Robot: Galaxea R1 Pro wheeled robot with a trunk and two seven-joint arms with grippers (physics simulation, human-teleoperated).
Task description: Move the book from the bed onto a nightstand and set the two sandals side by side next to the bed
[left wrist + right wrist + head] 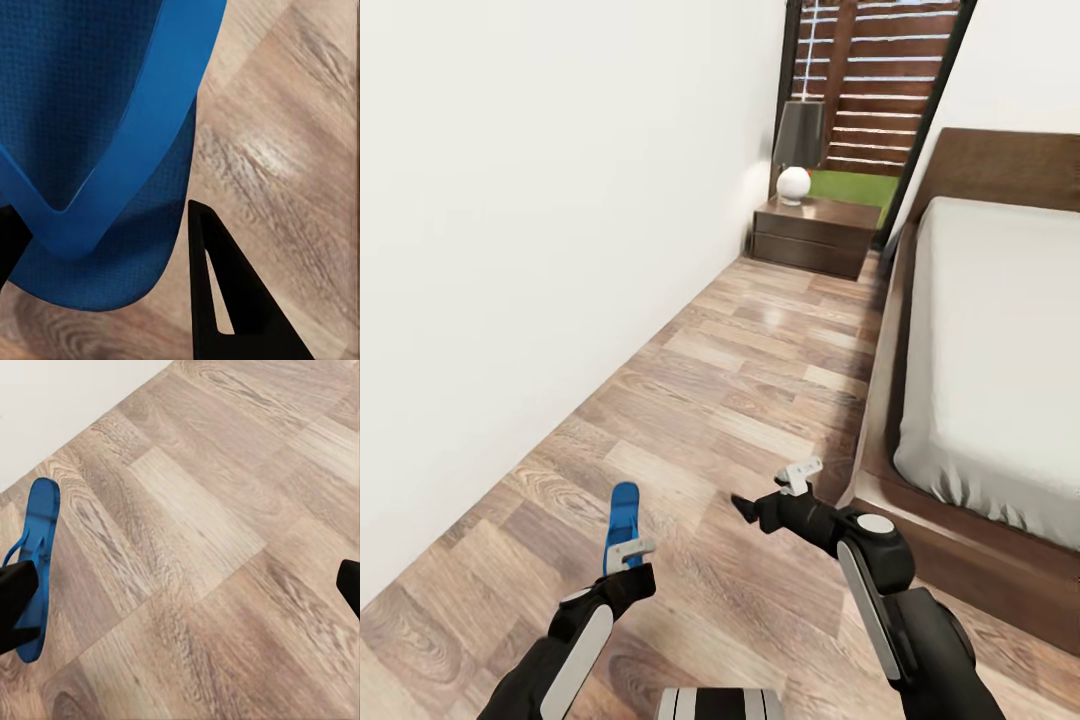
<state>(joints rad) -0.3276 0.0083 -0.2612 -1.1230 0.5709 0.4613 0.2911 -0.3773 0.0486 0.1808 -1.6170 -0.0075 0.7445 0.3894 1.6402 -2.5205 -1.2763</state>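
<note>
My left gripper (628,558) is shut on one bright blue sandal (624,512), whose far end points away over the wood-plank floor. In the left wrist view the sandal (90,112) sits between the black fingers (225,300), its strap showing. In the right wrist view the same sandal (39,547) shows side-on. My right gripper (772,490) is open and empty, low beside the bed frame. The bed (1000,340) runs along the right. The nightstand (815,235) with its lamp (798,150) stands at the far end. The book and the other sandal are out of view.
A white wall (510,250) bounds the left side of a floor strip (760,370) between wall and bed. The dark-framed window (875,80) with the slatted fence is behind the nightstand. The bed's wooden frame edge (875,400) is close to my right arm.
</note>
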